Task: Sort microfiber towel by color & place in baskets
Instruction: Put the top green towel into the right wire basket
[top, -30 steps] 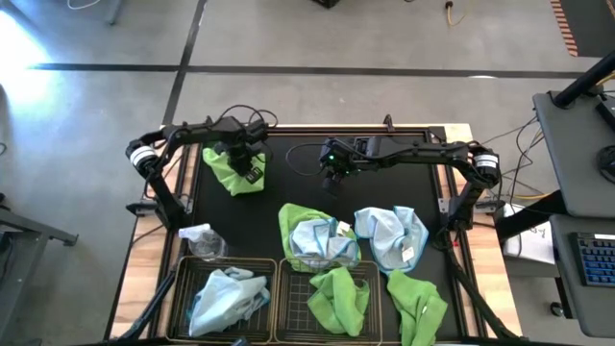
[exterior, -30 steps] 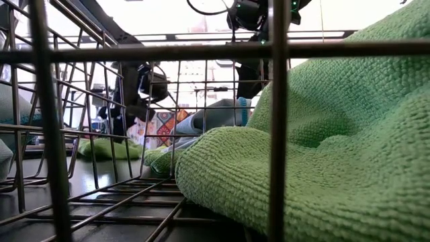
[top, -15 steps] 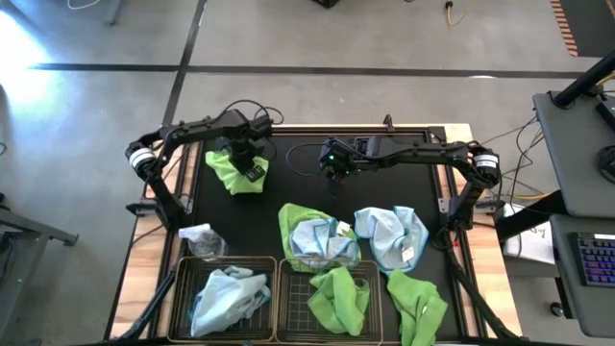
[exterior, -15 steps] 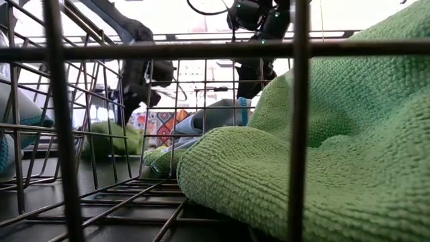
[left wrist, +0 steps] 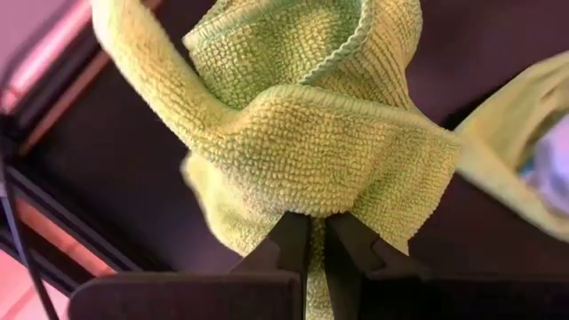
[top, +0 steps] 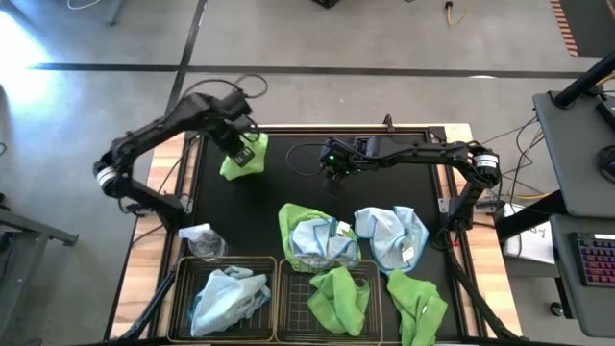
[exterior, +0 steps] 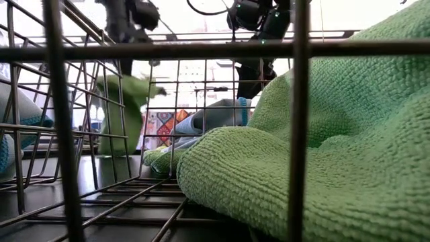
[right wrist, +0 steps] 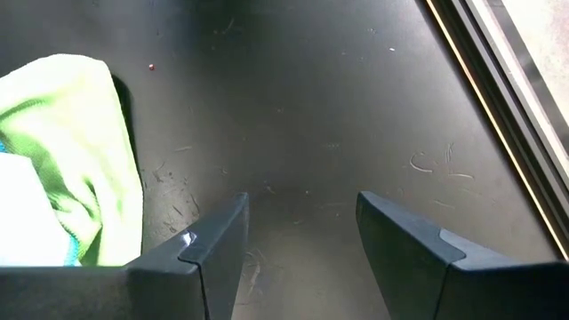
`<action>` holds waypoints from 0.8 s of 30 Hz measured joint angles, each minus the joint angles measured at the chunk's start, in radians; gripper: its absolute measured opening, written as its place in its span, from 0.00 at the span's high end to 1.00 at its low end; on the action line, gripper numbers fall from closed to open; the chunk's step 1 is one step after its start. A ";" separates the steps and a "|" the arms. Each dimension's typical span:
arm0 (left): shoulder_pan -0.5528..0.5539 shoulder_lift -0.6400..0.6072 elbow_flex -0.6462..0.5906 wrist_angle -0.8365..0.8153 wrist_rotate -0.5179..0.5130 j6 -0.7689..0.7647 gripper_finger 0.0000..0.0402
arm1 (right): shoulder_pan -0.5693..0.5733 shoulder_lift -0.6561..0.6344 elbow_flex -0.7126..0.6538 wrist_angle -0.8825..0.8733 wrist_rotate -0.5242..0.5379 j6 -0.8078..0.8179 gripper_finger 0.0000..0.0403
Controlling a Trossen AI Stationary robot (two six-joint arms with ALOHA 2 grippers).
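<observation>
Left claw [top: 240, 152] lifting a green towel [top: 246, 159] clear of the worktop.
Clenched on it; next, carry to the green-holding basket [top: 327, 300]; right claw [top: 335, 176] waits, released.

A clear spray bottle [top: 200, 238] lies on the black mat [top: 298, 187].

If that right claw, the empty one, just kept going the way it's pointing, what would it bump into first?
Most likely only the bare black mat: the open right gripper looks down at it, nothing between the fingers. A green towel lies off to one side, seemingly outside that line, though depth is hard to judge.
</observation>
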 joint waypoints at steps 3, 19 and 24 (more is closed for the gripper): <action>0.000 -0.069 0.017 0.000 0.001 -0.021 1.00 | 0.000 0.000 0.000 0.000 0.000 0.001 0.49; -0.031 -0.283 0.029 0.015 0.430 0.253 1.00 | 0.000 0.000 0.000 0.000 0.000 0.001 0.49; -0.053 -0.337 0.029 0.030 0.553 0.271 1.00 | 0.000 0.000 0.000 0.000 0.000 0.001 0.49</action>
